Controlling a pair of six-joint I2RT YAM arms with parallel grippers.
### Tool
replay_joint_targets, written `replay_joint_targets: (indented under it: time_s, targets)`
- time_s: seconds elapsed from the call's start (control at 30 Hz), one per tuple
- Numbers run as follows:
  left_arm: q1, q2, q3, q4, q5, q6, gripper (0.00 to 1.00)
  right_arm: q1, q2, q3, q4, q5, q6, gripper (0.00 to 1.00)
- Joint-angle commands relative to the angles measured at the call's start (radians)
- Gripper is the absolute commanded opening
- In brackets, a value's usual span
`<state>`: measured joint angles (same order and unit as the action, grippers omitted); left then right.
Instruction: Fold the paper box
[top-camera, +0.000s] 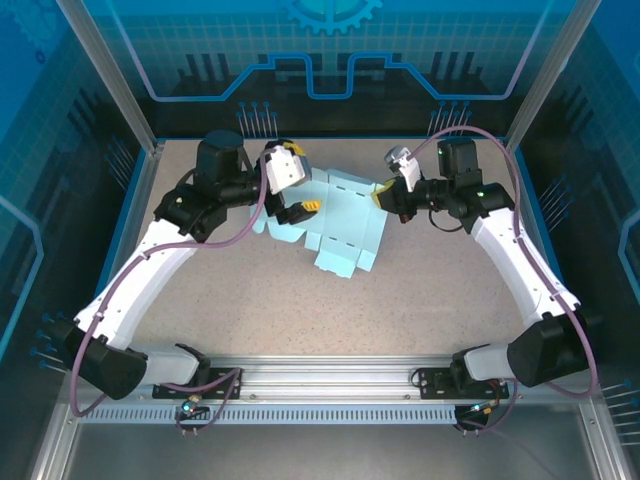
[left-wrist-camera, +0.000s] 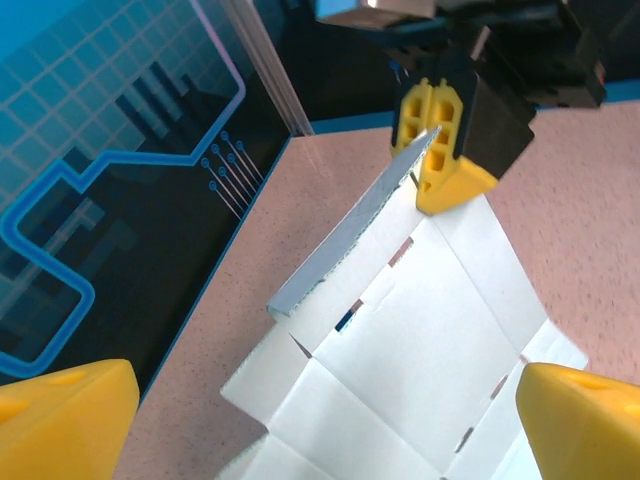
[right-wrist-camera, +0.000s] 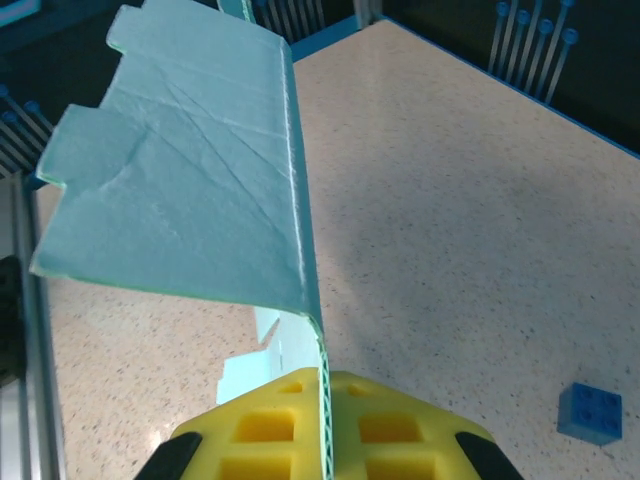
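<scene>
The paper box (top-camera: 340, 235) is a pale blue die-cut sheet held up above the speckled table, mid-field. My right gripper (top-camera: 383, 194) is shut on the sheet's right flap and holds that flap lifted on edge. In the right wrist view the yellow pads (right-wrist-camera: 262, 428) pinch the card's edge, and the creased flap (right-wrist-camera: 190, 170) rises ahead of them. My left gripper (top-camera: 300, 212) hovers over the sheet's left part, open, with nothing between its fingers. From the left wrist, the sheet (left-wrist-camera: 420, 350) lies between its yellow fingertips (left-wrist-camera: 60, 420), with the right gripper (left-wrist-camera: 437, 140) gripping the raised flap (left-wrist-camera: 350, 240) beyond.
A tiny dark blue cube (right-wrist-camera: 590, 412) sits on the table to the right of the right gripper. Blue patterned walls (top-camera: 330, 60) and metal posts enclose the table. A rail (top-camera: 330, 385) runs along the near edge between the arm bases.
</scene>
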<state>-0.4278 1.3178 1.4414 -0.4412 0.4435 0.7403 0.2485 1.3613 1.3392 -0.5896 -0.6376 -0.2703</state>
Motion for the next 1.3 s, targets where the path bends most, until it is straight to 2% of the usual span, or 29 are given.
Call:
replay_joint_targets:
  time_s: [0.0, 0.23, 0.33, 0.57, 0.73, 0.93, 1.1, 1.27]
  targets:
    - [-0.014, 0.031, 0.056, -0.162, 0.039, 0.183, 0.99, 0.049, -0.011, 0.042, -0.141, -0.055, -0.102, 0.00]
    - [-0.057, 0.104, 0.177, -0.363, 0.026, 0.263, 0.98, 0.106, -0.008, 0.087, -0.216, -0.045, -0.173, 0.00]
    - [-0.070, 0.131, 0.205, -0.426, 0.039, 0.271, 0.95, 0.125, -0.001, 0.110, -0.251, -0.041, -0.204, 0.00]
    - [-0.072, 0.163, 0.229, -0.453, 0.078, 0.241, 0.70, 0.147, 0.012, 0.141, -0.295, -0.027, -0.260, 0.00]
    - [-0.073, 0.179, 0.258, -0.481, 0.102, 0.191, 0.42, 0.151, 0.003, 0.140, -0.286, 0.015, -0.269, 0.00]
    - [-0.071, 0.187, 0.256, -0.477, 0.119, 0.144, 0.35, 0.153, -0.020, 0.129, -0.253, 0.005, -0.261, 0.00]
    - [-0.071, 0.183, 0.221, -0.443, 0.135, 0.123, 0.32, 0.159, -0.021, 0.126, -0.222, -0.035, -0.257, 0.00]
    - [-0.070, 0.177, 0.222, -0.435, 0.155, 0.111, 0.21, 0.162, -0.014, 0.141, -0.224, -0.028, -0.268, 0.00]
